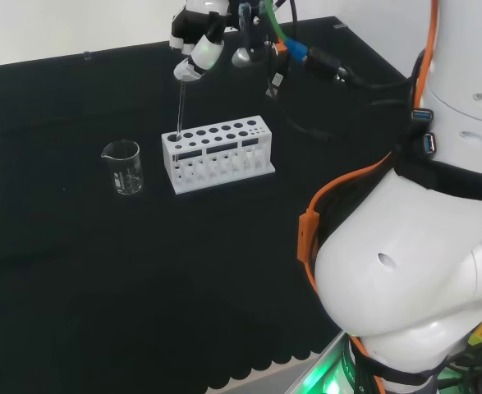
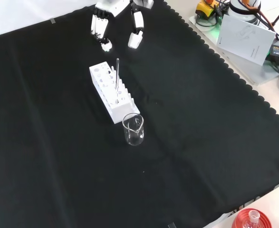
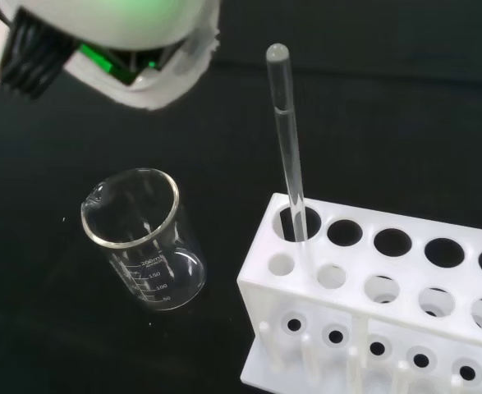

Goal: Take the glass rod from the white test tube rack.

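One glass rod (image 3: pixel 288 139) stood in the end hole of the white test tube rack (image 3: pixel 372 304) — the hole nearest the beaker (image 3: pixel 142 246) — and we saw it leaning only slightly. In the head view the hand (image 1: pixel 198 49) hung above the rod's top end, its fingers pointing down and spread apart, holding nothing. We could not tell from that view whether a fingertip touched the rod. In the front view the hand's fingers (image 2: pixel 135 35) sat apart from the rod's tip, which lay just below them in that view, with the rack beneath. The empty beaker stood on the black table (image 2: pixel 201 142) just beyond the rack's end — farther from the hand than the rod.
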`<state>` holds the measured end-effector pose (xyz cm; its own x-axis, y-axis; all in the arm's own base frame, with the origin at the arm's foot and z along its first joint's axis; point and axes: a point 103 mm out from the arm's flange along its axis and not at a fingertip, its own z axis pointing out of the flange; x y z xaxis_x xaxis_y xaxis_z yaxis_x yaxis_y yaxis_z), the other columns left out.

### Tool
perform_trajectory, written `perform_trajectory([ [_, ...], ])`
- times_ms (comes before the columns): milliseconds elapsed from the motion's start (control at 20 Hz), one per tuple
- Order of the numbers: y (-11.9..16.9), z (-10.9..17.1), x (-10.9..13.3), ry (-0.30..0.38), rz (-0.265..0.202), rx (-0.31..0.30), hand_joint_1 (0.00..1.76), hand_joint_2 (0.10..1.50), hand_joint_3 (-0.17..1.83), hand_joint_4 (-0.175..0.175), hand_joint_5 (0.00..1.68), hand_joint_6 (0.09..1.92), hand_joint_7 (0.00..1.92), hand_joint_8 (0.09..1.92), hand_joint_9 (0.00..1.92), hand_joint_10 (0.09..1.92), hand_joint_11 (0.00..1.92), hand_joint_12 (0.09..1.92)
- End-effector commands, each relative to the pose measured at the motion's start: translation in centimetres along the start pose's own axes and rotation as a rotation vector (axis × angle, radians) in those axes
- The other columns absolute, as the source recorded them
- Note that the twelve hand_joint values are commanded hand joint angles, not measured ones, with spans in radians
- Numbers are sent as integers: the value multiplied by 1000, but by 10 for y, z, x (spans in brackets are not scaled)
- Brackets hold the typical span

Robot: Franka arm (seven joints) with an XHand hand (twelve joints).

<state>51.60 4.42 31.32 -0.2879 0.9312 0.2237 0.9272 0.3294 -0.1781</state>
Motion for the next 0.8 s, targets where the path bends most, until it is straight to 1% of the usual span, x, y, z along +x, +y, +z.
perform_trajectory([
  [50,10,9,-17,32,17,12,962,512,643,-175,409,940,767,855,840,781,749,1256],
  [300,12,9,-26,54,4,14,962,513,641,-175,420,945,771,857,842,784,749,1257],
  [500,13,11,-30,62,3,14,962,514,640,-175,444,954,782,860,853,787,757,1259],
  [650,13,16,-32,74,15,26,962,515,639,-175,459,956,791,860,860,787,762,1258],
  [800,13,26,-28,80,19,47,961,515,638,-175,466,955,798,857,867,785,766,1256],
])
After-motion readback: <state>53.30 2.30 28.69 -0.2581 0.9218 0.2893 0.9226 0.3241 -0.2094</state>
